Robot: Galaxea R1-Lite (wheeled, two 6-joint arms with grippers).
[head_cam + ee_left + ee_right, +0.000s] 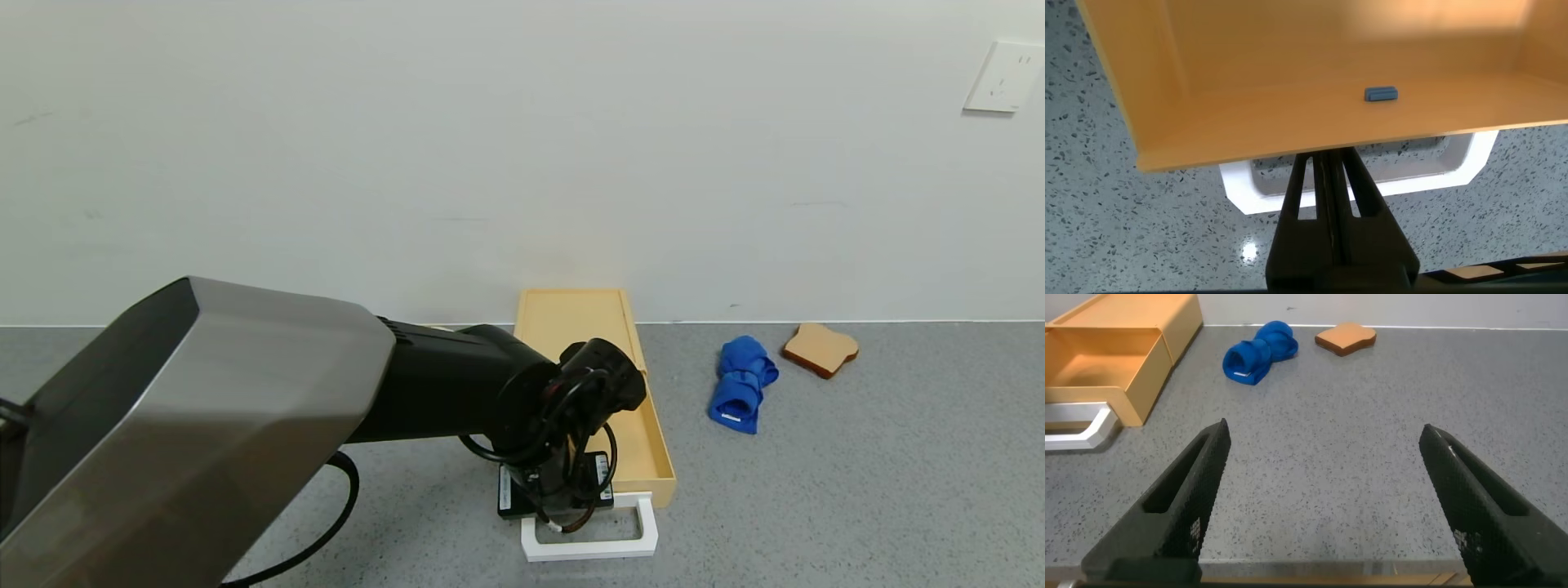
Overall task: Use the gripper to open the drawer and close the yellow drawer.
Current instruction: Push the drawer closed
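The pale yellow drawer (600, 327) lies on the grey table against the wall, its tray pulled out towards me, with a white loop handle (589, 545) at the front. My left gripper (558, 523) points down at the drawer's front end, over the handle loop. In the left wrist view its black fingers (1305, 188) are pressed together with nothing between them. The tips of the left gripper (1327, 159) are outside the drawer's front rim (1290, 139), at the handle (1429, 175). My right gripper (1323, 498) is open and empty above bare table, right of the drawer (1110, 367).
A rolled blue cloth (741, 384) and a bread slice (820, 349) lie right of the drawer. A small blue piece (1381, 94) sits on the drawer's inner front. A wall socket (1002, 77) is at the upper right. My left arm covers the table's left half.
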